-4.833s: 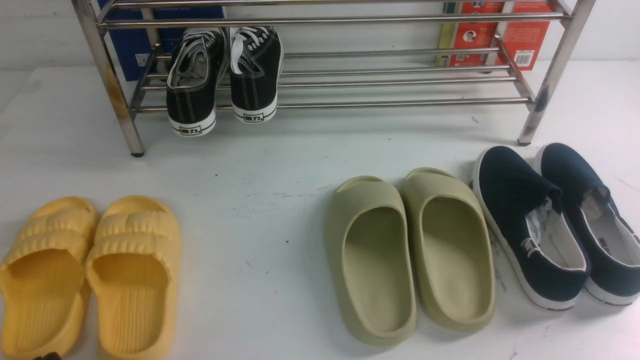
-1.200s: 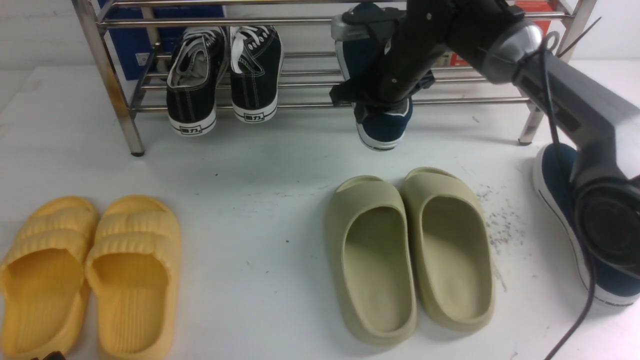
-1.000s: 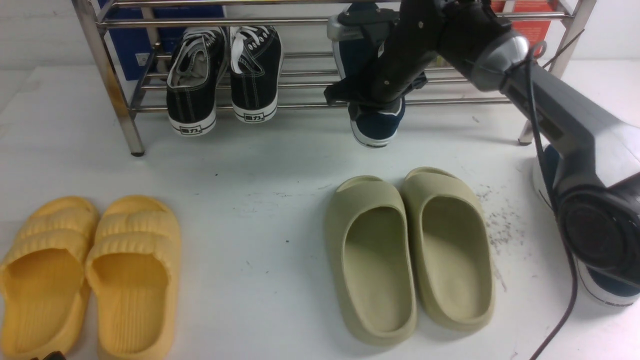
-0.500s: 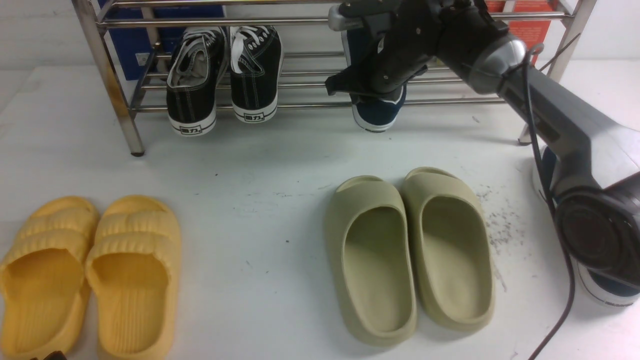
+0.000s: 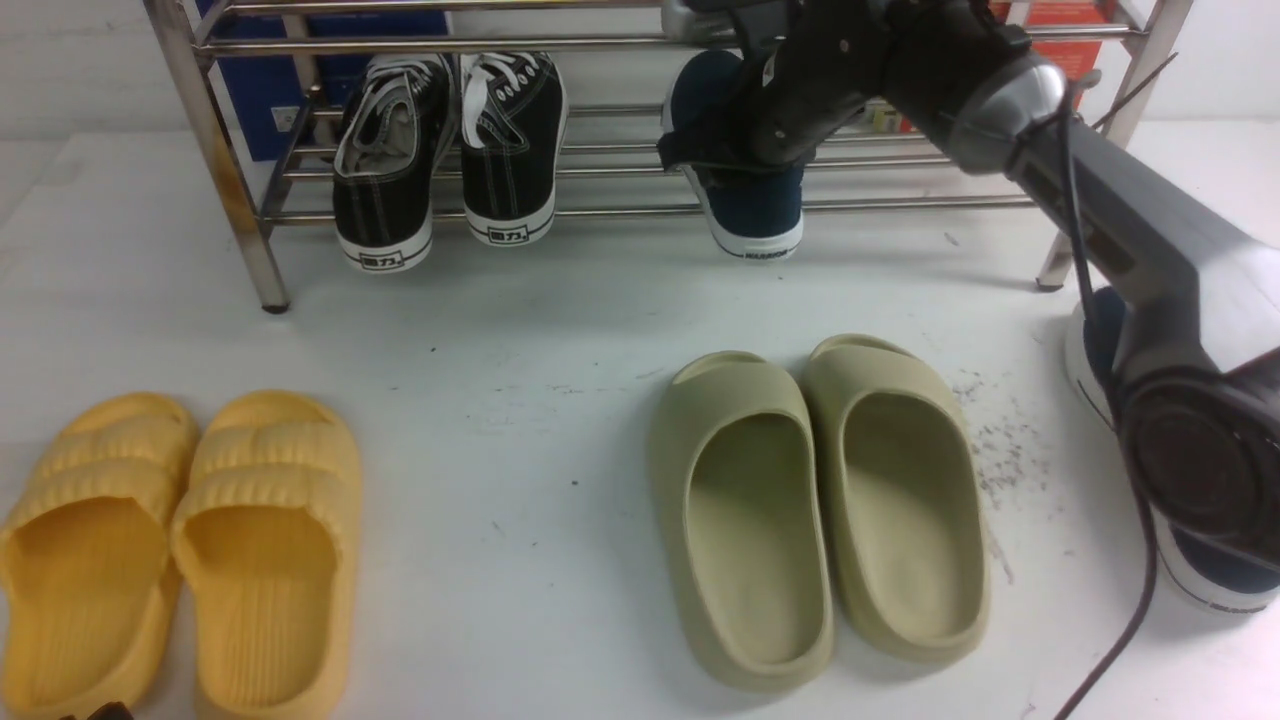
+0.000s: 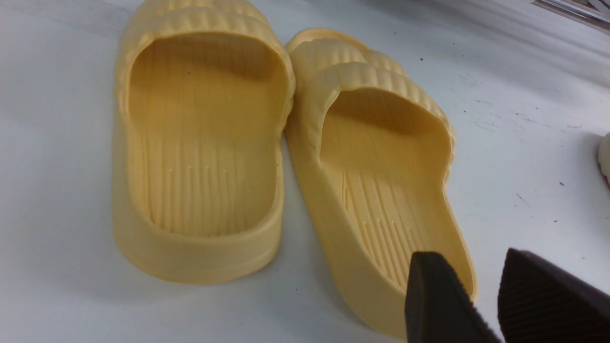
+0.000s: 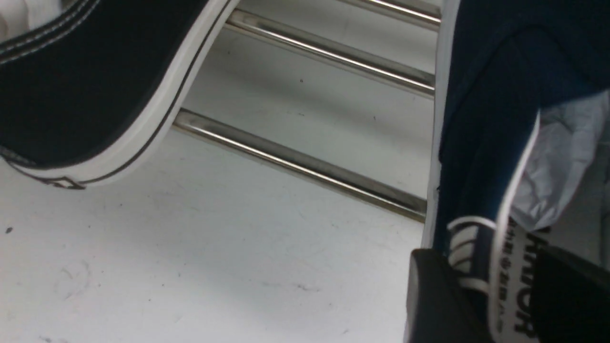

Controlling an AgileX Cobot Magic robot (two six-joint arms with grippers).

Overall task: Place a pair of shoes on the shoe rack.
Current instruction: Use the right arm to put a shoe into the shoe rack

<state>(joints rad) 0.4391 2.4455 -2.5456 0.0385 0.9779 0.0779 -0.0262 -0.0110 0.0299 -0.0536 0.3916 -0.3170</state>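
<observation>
We see one navy slip-on (image 5: 750, 205) on the lower tier of the shoe rack (image 5: 620, 43), toe to the back, heel w/ its white sole sticking out past the front bar toward us. It sits right of the black lace-up sneakers (image 5: 450, 150), apart from them w/ bare bars between. In the right wrist view, pale crumpled paper (image 7: 567, 157) is stuffed inside it. The right arm (image 5: 1110, 225) reaches in from the right & covers the shoe's middle. Its jaws are part open around the heel wall: one pad (image 7: 436, 305) outside, the other inside, printed lining between them. The other navy slip-on (image 5: 1205, 590) lies on the bench (image 5: 520, 330) at far right, just in front of the rack's front right leg. It's mostly hidden behind the arm's big joint, so only bits of navy upper & white sole show

Between rack & us, approx. centre-right, a pair of olive slides (image 5: 820, 500) lies side by side, touching, toes to the rack. At front left there's a pair of yellow slides (image 5: 180, 540), likewise side by side. In the left wrist view the left jaws stand slightly apart w/ nothing between them, fingertips (image 6: 438, 300) over the heel end of one yellow slide; we can't tell if they touch it. Behind the rack are a blue box (image 5: 250, 100) at left & a red box (image 5: 1045, 85) at right
</observation>
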